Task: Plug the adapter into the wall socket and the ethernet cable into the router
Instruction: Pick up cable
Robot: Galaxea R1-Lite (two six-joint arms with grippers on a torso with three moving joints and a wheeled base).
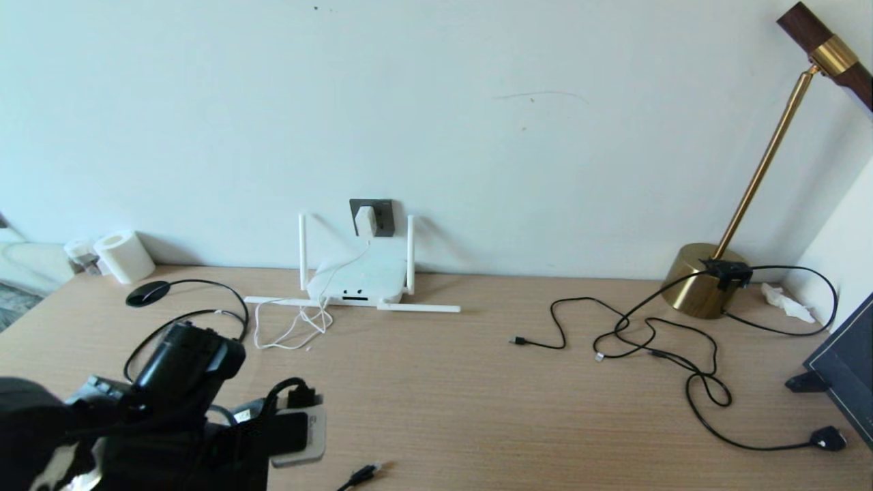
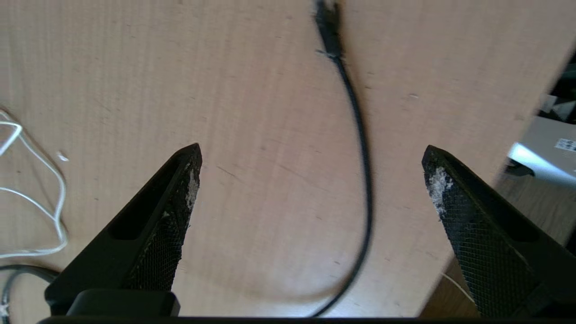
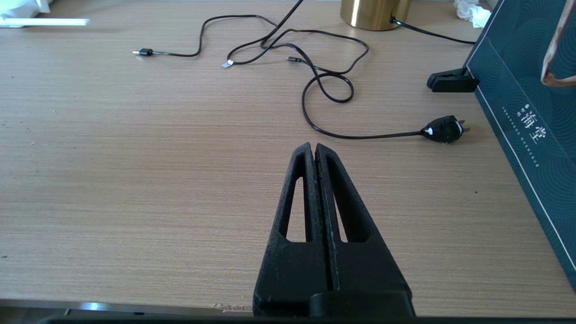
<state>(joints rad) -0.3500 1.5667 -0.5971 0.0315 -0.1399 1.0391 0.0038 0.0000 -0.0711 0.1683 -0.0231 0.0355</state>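
The white adapter (image 1: 365,220) sits plugged into the dark grey wall socket (image 1: 385,217), and its thin white cord (image 1: 293,327) loops down onto the desk. Below the socket lies the white router (image 1: 356,281), two antennas upright and two flat. The black ethernet cable (image 2: 360,157) lies on the desk near the front edge, its clear-tipped plug (image 1: 366,470) free. My left gripper (image 2: 312,153) hovers open above this cable, which runs between its fingers untouched. My right gripper (image 3: 313,146) is shut and empty, low over bare desk on the right.
Thin black cables (image 1: 648,341) sprawl on the right, ending in a black two-pin plug (image 1: 829,438). Behind them stands a brass lamp (image 1: 702,286), with a dark teal box (image 1: 846,368) at the right edge. A paper roll (image 1: 125,256) stands at the back left.
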